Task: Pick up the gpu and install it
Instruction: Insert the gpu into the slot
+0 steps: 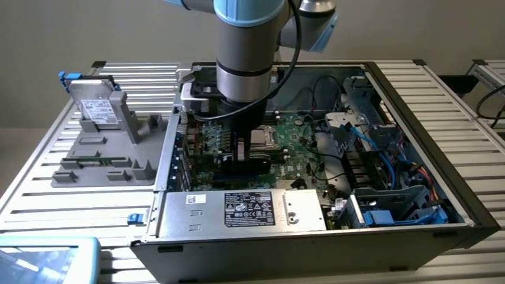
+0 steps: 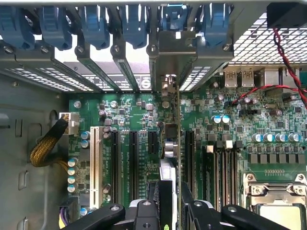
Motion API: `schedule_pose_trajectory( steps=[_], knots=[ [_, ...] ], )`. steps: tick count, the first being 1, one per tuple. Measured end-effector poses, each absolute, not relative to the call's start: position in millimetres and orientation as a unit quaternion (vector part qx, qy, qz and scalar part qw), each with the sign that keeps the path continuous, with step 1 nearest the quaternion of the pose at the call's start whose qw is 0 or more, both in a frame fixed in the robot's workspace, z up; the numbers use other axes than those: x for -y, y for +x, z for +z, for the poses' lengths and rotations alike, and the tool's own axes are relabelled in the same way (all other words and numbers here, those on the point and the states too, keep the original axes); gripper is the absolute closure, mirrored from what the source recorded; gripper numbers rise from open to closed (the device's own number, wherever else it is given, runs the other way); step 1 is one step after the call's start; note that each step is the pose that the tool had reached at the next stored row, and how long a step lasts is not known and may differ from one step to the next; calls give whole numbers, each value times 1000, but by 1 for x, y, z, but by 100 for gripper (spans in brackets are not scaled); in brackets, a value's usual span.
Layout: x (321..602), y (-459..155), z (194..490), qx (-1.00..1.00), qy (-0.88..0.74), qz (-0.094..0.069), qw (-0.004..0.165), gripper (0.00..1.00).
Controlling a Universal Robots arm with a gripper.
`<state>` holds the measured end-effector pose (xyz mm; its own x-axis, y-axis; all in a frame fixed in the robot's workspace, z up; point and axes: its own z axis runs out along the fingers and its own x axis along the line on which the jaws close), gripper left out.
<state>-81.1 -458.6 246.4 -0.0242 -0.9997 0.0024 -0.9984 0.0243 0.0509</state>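
Tight room inside the open computer case [image 1: 416, 118]
The hand [image 2: 171, 191], clamped on the gpu [image 2: 169, 148], sits low among the expansion slots [image 2: 133, 158]; those on one side lie bare, while memory slots [image 2: 220, 165] and the CPU socket [image 2: 278, 206] crowd the other. Blue bracket clips [image 2: 96, 24] line the rear wall past the slots; a yellow cable bundle [image 2: 45, 148] hugs the side wall. The power supply [image 1: 240, 210] blocks the near side, the drive cage [image 1: 394, 204] and blue cables [image 1: 369, 137] the exterior view's right.

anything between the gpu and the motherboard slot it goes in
Nothing visible. The hand holds the gpu edge-on over the motherboard, between bare expansion slots; the slot directly under the card is hidden by it.
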Motion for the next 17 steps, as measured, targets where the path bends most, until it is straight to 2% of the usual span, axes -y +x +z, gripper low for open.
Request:
schedule_pose_trajectory(
  steps=[17],
  knots=[
    [459, -81, 246, 714, 700, -17, 19, 72]
  ],
)
